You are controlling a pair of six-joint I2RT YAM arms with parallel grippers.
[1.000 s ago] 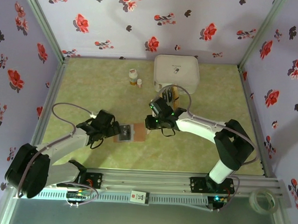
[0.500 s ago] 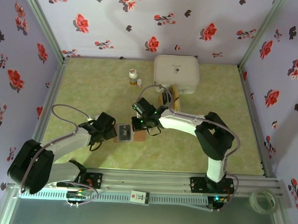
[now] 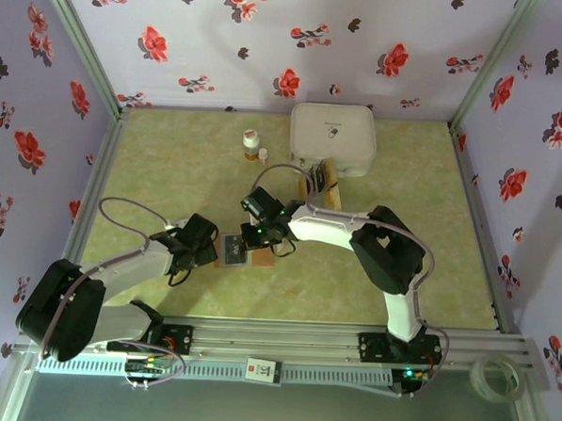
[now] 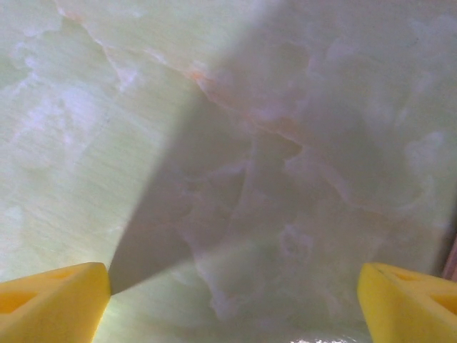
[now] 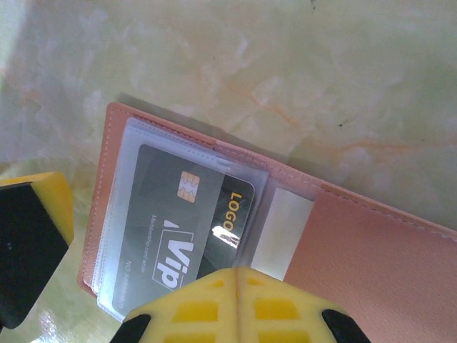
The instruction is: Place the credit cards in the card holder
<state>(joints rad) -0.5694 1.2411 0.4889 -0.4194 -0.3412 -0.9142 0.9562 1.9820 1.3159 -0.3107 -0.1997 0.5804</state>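
The card holder (image 3: 257,253) lies open on the table, reddish-brown, with a clear sleeve on its left half. A black credit card (image 5: 178,221) marked VIP sits inside that sleeve (image 3: 232,248). My right gripper (image 5: 236,275) is shut, pads pressed together with nothing between them, at the card's near edge; from above it (image 3: 258,231) hovers over the holder. My left gripper (image 3: 207,245) stands open just left of the holder, bare table between its fingertips (image 4: 53,304). More black credit cards (image 3: 320,180) stand in a tan rack by the white box.
A large white rounded box (image 3: 332,138) stands at the back. Two small bottles (image 3: 251,143) are left of it. Floral walls close the table on three sides. A tape roll (image 3: 497,377) lies outside the front rail.
My right gripper has swung left from beside the holder's right edge to over it, and its jaws have shut. The left gripper has stayed beside the holder, still open.
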